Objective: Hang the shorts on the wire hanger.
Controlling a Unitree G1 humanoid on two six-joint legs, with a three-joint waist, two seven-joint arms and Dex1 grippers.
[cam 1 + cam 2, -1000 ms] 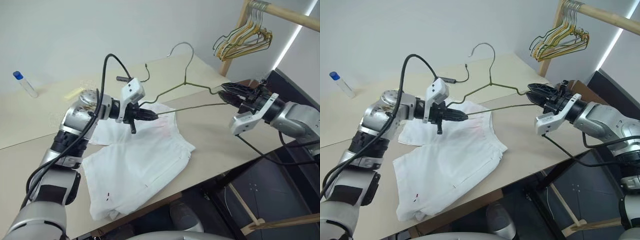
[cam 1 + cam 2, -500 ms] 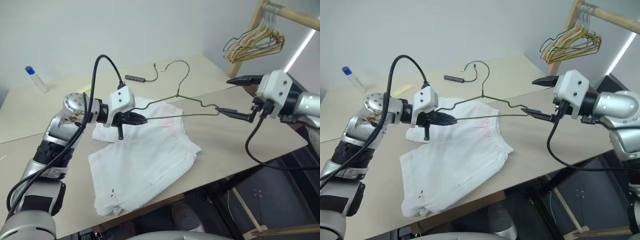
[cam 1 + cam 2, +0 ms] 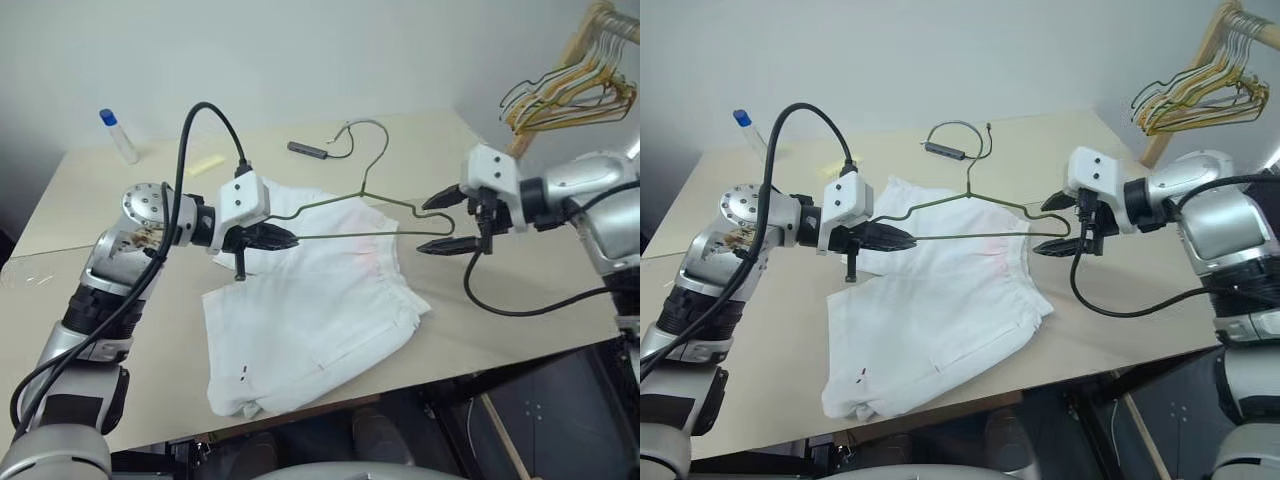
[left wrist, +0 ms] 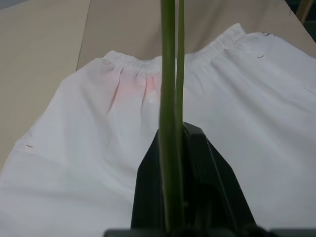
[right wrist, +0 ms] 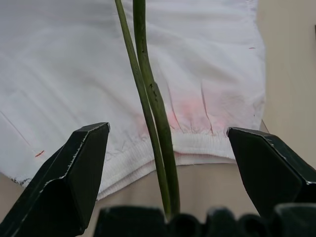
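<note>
Occupying most of the room is a pale beige desk (image 3: 520, 330), set against a plain light-grey wall.

Item: the shorts (image 3: 320, 300), white cloth, spread flat near the middle of the desk, elastic waistband toward the far right side, faint pink tint below the waistband, tiny dark marks near the hem at the front edge.

Item: the wire hanger (image 3: 365, 205), thin greenish-grey wire, held in the air just above the waistband end of the shorts, hook rising toward the wall.

Item: left end effector (image 3: 285, 239), black fingers closed tight on one end of the wire hanger, over the shorts.

Item: right end effector (image 3: 445, 221), fingers spread wide, one above and one below the other end of the wire hanger; the wire runs between them without being clamped.

Item: small clear tube with a blue cap (image 3: 118, 136), upright at the far left of the desk.

Item: dark cable with a slim plug (image 3: 315, 151), lying near the hook.

Item: bunch of yellowish and dark hangers (image 3: 570, 100) on a wooden rail at the upper right.
</note>
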